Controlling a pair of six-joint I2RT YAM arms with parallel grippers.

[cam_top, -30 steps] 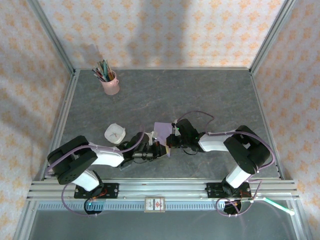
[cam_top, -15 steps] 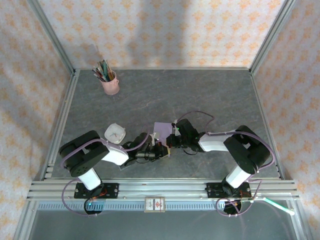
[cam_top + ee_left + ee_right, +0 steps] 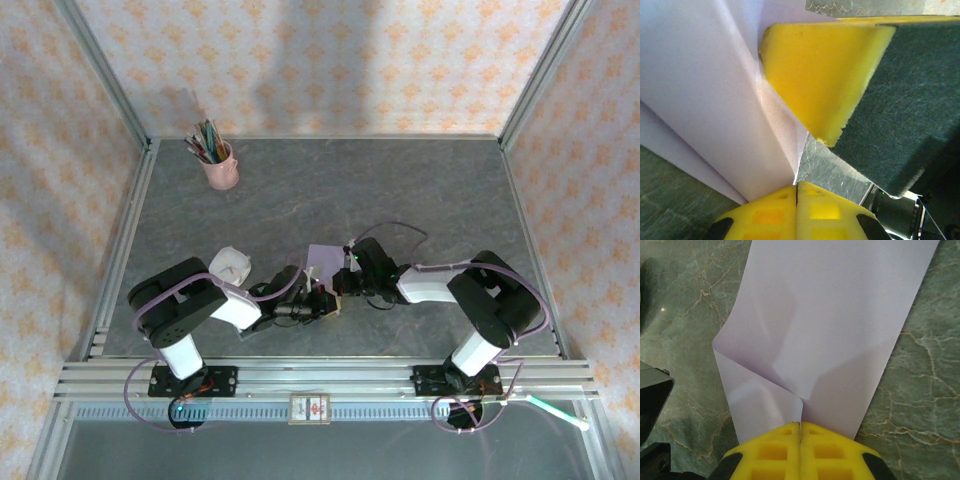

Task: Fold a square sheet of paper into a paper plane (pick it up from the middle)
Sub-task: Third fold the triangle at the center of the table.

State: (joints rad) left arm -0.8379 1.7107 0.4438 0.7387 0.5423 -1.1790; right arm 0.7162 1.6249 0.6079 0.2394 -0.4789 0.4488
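Observation:
The square sheet of paper [image 3: 322, 258] is lavender and partly folded, lying at the table's near middle. In the right wrist view the paper [image 3: 840, 305] shows a folded-in corner flap, and my right gripper [image 3: 800, 424] is shut on its near edge at that fold. My left gripper [image 3: 797, 186] is shut on a corner of the creased paper [image 3: 705, 90], with the right gripper's yellow finger [image 3: 825, 70] pressing close above. From above, the left gripper [image 3: 322, 300] and right gripper [image 3: 340, 283] meet tip to tip at the sheet's near side.
A pink cup of pens [image 3: 219, 165] stands at the back left. A small white round object [image 3: 229, 266] sits beside the left arm's elbow. A white card [image 3: 308, 409] is on the front rail. Patterned walls enclose the grey table [image 3: 420, 190].
The left arm's elbow has swung right and up toward the white object. Both grippers stay shut on the paper, which has barely shifted.

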